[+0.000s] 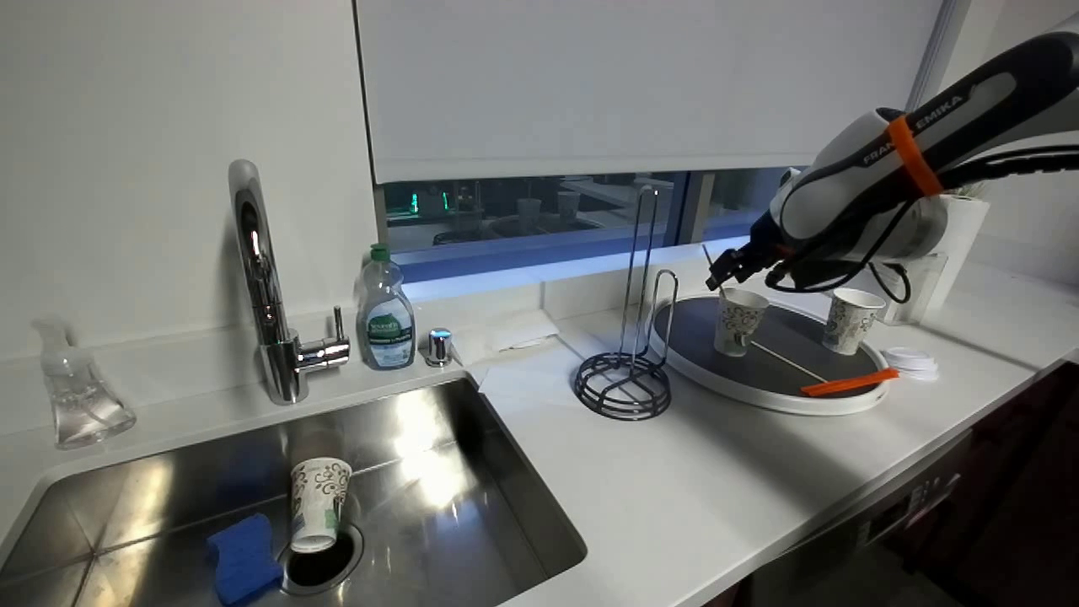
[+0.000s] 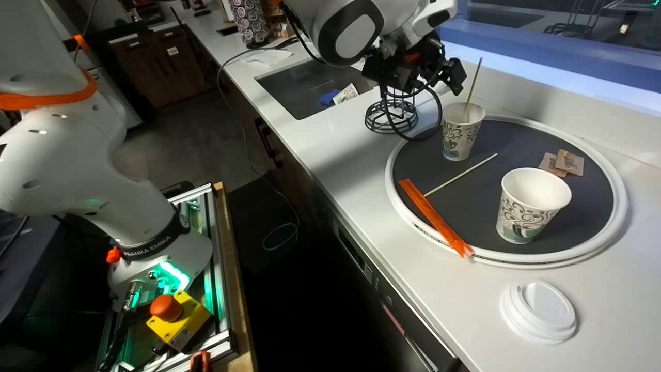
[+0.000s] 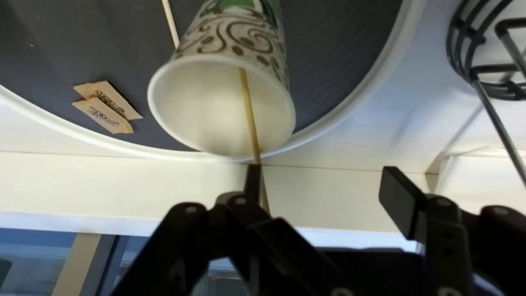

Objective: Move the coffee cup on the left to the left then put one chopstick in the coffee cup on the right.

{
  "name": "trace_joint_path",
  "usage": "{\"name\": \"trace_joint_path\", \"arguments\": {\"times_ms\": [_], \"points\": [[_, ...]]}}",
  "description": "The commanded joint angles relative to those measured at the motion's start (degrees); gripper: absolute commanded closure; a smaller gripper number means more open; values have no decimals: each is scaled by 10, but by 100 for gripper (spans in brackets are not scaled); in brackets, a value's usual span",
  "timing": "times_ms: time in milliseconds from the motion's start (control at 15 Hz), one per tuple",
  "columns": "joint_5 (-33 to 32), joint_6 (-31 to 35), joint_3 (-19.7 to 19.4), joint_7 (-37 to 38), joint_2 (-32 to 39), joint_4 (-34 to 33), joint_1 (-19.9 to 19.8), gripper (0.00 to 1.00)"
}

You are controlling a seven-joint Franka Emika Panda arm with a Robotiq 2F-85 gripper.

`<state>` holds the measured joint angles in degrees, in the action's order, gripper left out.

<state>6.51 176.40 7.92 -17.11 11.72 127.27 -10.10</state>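
A patterned paper cup (image 1: 740,327) stands upright on the round tray, and it also shows in an exterior view (image 2: 458,137) and the wrist view (image 3: 242,39). One thin chopstick (image 2: 473,82) stands tilted in this cup, its top above the rim; it also shows in the wrist view (image 3: 249,113). A second chopstick (image 2: 461,174) lies on the tray. Another patterned cup (image 2: 526,217) stands upright on the tray in both exterior views, out of the wrist view. My gripper (image 3: 322,189) is open just above the first cup (image 1: 727,274). The chopstick passes by one finger; I cannot tell whether they touch.
The round tray (image 2: 617,191) also holds an orange wrapper (image 2: 434,217) and brown packets (image 2: 563,163). A wire holder (image 1: 624,384) stands beside it. White lids (image 2: 538,311) lie on the counter. The sink (image 1: 506,506) holds a cup (image 1: 319,504) and a blue sponge (image 1: 243,556).
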Motion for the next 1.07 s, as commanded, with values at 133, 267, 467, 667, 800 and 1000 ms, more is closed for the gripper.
{"name": "trace_joint_path", "arguments": {"times_ms": [133, 267, 467, 667, 800, 1000], "points": [[66, 9, 32, -20, -79, 47, -47, 0], [43, -13, -1, 17, -95, 57, -48, 0], [13, -47, -43, 70, -95, 65, -58, 0], [39, -99, -54, 43, -85, 59, -69, 0], [40, -123, -60, 24, -81, 56, -74, 0], [56, -140, -56, -40, -62, 48, -81, 0]]}}
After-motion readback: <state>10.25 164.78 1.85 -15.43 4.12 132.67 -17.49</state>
